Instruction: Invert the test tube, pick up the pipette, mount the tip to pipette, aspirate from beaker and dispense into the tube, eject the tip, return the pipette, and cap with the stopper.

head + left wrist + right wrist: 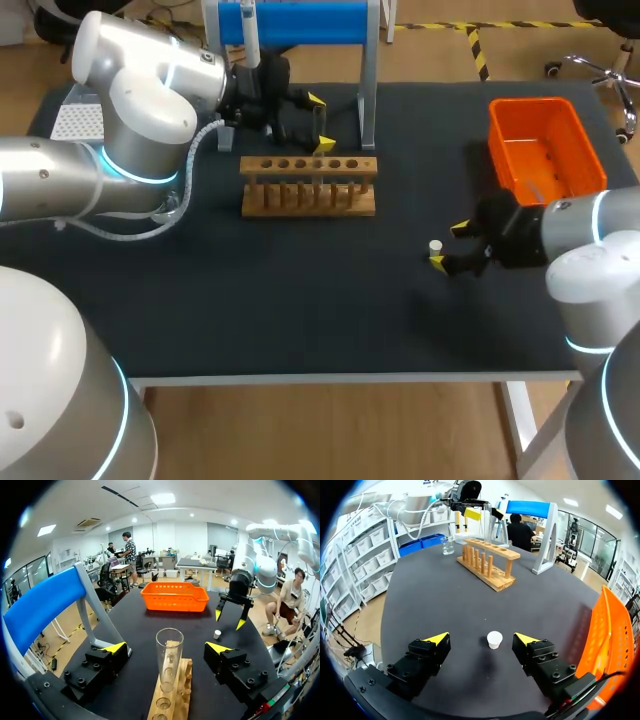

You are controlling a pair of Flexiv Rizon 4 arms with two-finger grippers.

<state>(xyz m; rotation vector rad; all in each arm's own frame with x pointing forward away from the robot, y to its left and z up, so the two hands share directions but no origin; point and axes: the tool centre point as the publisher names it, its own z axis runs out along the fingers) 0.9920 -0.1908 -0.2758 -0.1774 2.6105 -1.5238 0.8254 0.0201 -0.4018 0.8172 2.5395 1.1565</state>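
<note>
Clear glass, round-mouthed and smooth, the test tube stands upright in a middle hole of the pale wooden rack, open end up. The left pincer is spread wide around it, one blocky black finger with a wedge-shaped yellow tip on either side, neither touching the glass. The rack is a long slab with a row of round holes on top and a line of turned pegs along its front, set on the matte black desk.

Well apart from the rack, the small white stopper, a squat tapered plug, sits upright on the desk. The right pincer is low over it, fingers spread, the stopper between the yellow tips with a gap on each side.

Just beside the right arm lies an orange plastic basket with slotted walls. Behind the rack a grey frame with a blue padded bar holds the pipette hanging upright. A small clear beaker stands near the rack's far end, and a white perforated tip box sits at the desk's left edge.
</note>
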